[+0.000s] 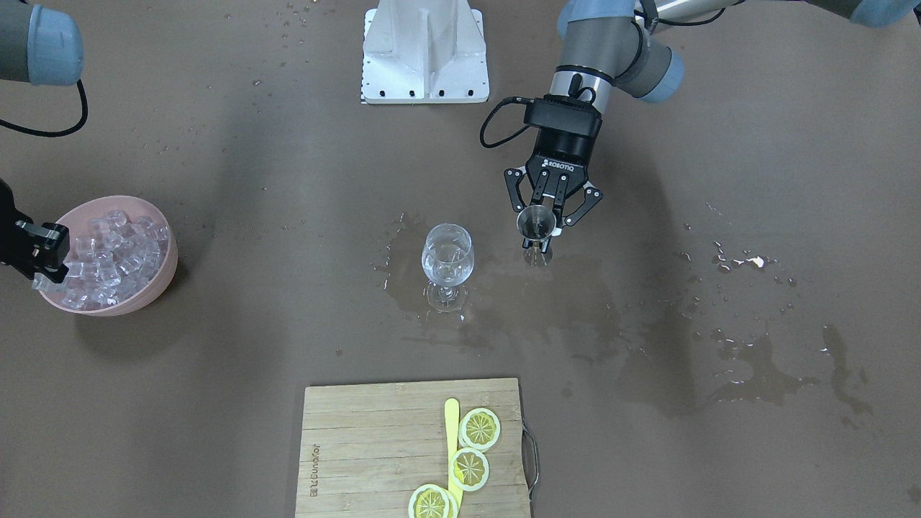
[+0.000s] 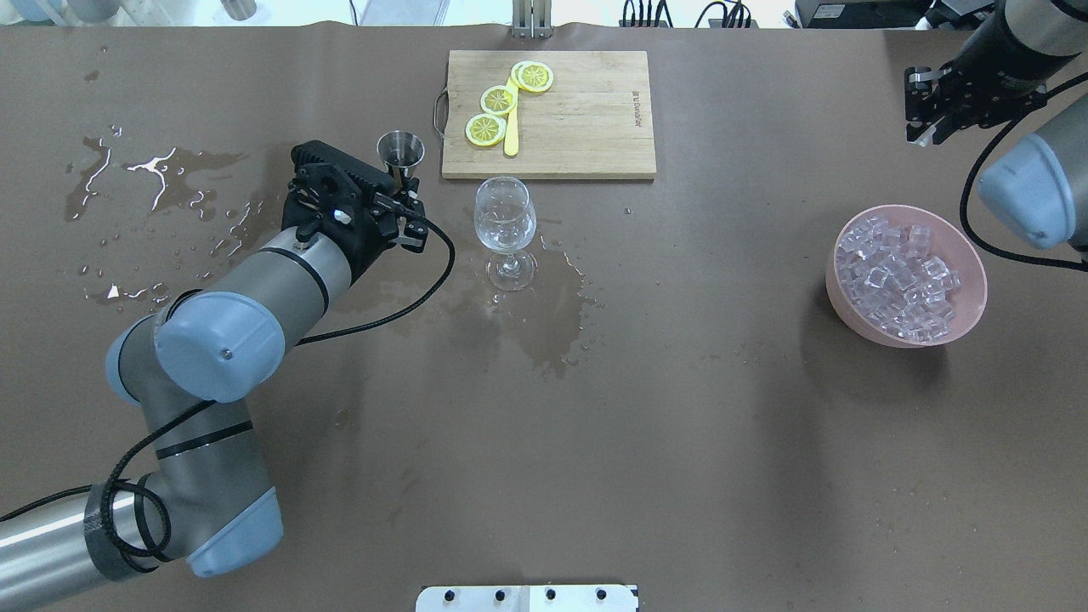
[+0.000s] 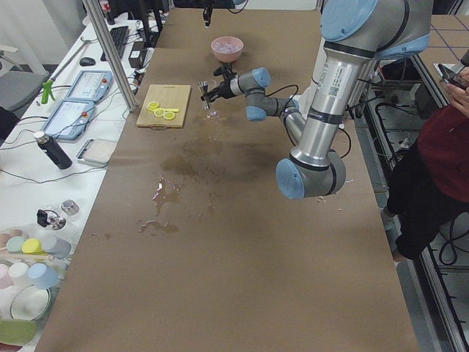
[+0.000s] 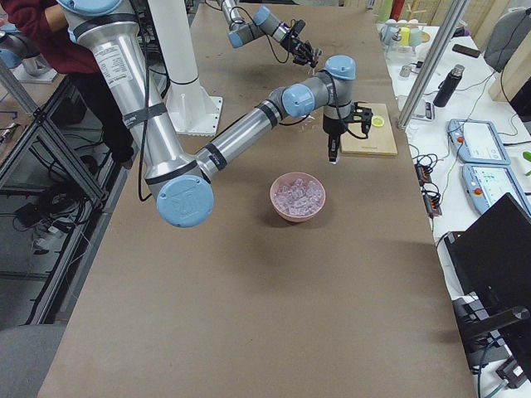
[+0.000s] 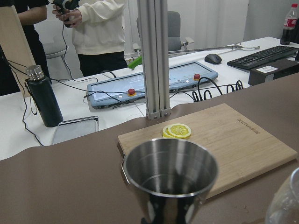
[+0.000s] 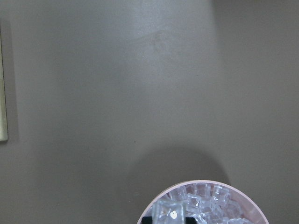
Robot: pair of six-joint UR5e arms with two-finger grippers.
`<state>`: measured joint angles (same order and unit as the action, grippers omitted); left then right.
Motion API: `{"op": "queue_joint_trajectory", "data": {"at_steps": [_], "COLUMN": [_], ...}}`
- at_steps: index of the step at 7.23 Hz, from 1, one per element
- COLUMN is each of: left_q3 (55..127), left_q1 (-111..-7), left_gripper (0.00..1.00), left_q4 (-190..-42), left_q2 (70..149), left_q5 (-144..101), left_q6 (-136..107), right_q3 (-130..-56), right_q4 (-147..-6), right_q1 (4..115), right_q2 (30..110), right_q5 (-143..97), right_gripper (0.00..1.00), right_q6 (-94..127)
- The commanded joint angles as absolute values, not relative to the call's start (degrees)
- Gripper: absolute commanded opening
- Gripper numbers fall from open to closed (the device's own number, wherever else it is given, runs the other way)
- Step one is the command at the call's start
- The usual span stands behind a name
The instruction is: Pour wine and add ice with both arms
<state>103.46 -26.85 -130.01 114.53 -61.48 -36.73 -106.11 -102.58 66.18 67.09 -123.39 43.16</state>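
Across the wet brown desk (image 1: 216,360), we see the bamboo cutting board (image 1: 374,446) well ahead of the left tool (image 1: 538,243). Below the right tool (image 1: 54,253) sits the pink bowl (image 1: 162,277), heaped with ice (image 1: 115,252). Just beside the left tool stands the wine glass (image 1: 447,257), its wine (image 1: 447,272) barely showing. That tool pinches a steel jigger (image 1: 535,221) upright; the right tool pinches one ice cube (image 6: 171,213).

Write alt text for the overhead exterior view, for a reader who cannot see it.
The left gripper holds a steel measuring cup upright beside a clear stemmed wine glass on a wet brown table. The right gripper, raised near a pink bowl of clear ice cubes, pinches one ice cube; yellow lemon slices lie on a wooden board.
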Motion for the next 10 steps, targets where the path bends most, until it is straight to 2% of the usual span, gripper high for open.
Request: {"op": "queue_joint_trajectory", "data": {"at_steps": [1,6,10], "left_q3": [103.8,103.6,103.3], "left_q1": [-26.2,-25.6,-24.3], "left_gripper": [0.00,0.00,0.00], "left_q4": [-126.2,-120.0,-113.8], "left_q2": [116.4,119.6,121.0], "left_q5": [-59.3,-57.2,-53.5], "left_q6": [-30.4,-19.5,-13.0], "right_q3": [-106.3,-106.3,-105.5], "right_q4": [-103.8,-104.8,-106.1], "right_q1": [66.7,67.1,66.7], "right_q2": [67.0,65.9,64.6], "right_q5": [-124.5,-124.8,-123.8], "right_gripper": [0.26,0.20,0.20], "right_q6": [42.7,42.7,42.7]}}
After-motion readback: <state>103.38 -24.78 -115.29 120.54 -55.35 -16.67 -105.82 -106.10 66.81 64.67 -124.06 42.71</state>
